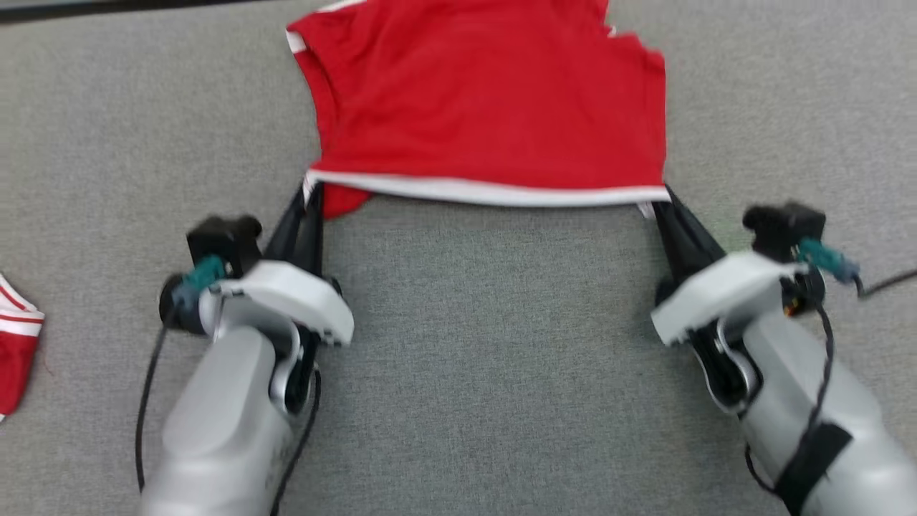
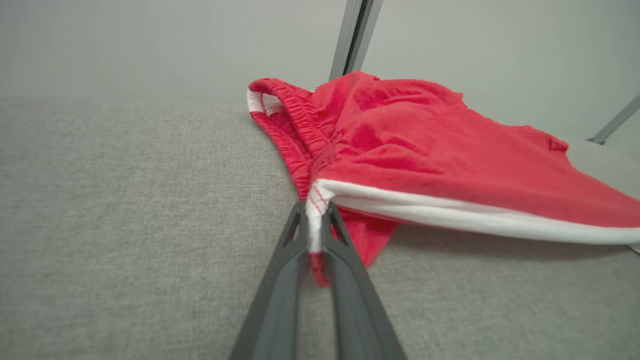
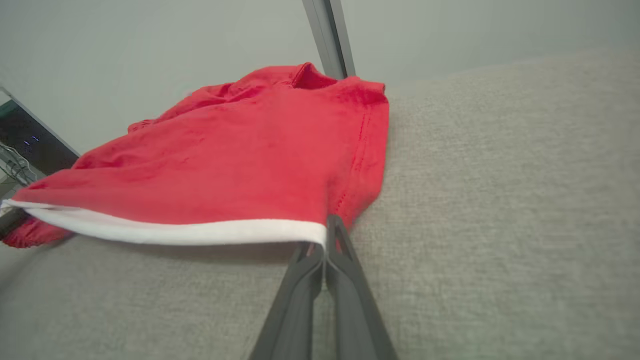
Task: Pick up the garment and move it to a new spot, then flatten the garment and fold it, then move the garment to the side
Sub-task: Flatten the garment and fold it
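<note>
The garment is red with a white hem and lies at the far middle of the grey table, its near hem lifted and stretched taut between my two grippers. My left gripper is shut on the hem's left corner; in the left wrist view the white edge of the garment runs down between the fingertips of that gripper. At the right corner my right gripper is shut on the hem. The right wrist view shows the garment pinched at the tips of that gripper.
A second red and white cloth lies at the table's left edge. The grey table surface stretches between my forearms. A dark strip marks the table's far edge. A metal post stands behind the table.
</note>
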`<state>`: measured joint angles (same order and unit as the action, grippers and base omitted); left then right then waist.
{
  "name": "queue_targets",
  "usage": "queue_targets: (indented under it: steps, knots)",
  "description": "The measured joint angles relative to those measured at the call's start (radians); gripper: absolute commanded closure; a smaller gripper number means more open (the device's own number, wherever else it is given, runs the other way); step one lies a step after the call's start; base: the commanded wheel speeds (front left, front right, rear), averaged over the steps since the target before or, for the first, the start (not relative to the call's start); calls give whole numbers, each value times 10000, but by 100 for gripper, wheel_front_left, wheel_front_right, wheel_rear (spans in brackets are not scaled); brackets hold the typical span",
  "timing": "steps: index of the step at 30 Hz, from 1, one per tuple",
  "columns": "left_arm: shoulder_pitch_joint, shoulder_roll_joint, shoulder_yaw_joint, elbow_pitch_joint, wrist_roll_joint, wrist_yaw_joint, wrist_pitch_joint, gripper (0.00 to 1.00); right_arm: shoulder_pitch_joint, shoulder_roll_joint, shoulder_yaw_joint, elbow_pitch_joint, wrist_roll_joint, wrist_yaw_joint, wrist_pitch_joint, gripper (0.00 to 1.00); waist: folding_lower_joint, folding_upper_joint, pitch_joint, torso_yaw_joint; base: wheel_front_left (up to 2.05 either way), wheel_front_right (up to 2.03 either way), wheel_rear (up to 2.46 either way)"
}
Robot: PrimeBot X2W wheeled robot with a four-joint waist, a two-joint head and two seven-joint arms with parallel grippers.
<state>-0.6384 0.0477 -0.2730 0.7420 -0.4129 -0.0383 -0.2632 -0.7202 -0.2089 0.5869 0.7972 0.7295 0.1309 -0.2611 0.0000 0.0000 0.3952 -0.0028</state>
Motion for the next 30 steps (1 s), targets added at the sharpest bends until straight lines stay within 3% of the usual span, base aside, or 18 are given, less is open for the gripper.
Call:
queue_targets:
  steps: [6, 15, 30]
  knots:
    - [2126, -17, -48, -1492, 337, 42, 0, 100, 2476, -462, -1016, -1488, -633, 2, 2, 100, 0, 0, -891, 44, 0, 0, 0]
    - [4983, 121, -6, -3189, 780, 253, 0, 100, 5628, -449, -2117, -3685, -1563, 13, 291, 100, 0, 0, -2138, -32, 0, 0, 0]
    - [8110, 813, -205, -7114, 711, 1114, 1824, 100, 10060, 938, -4443, -8287, -3246, 12, 3498, 100, 0, 0, -3187, -108, 0, 0, 0]
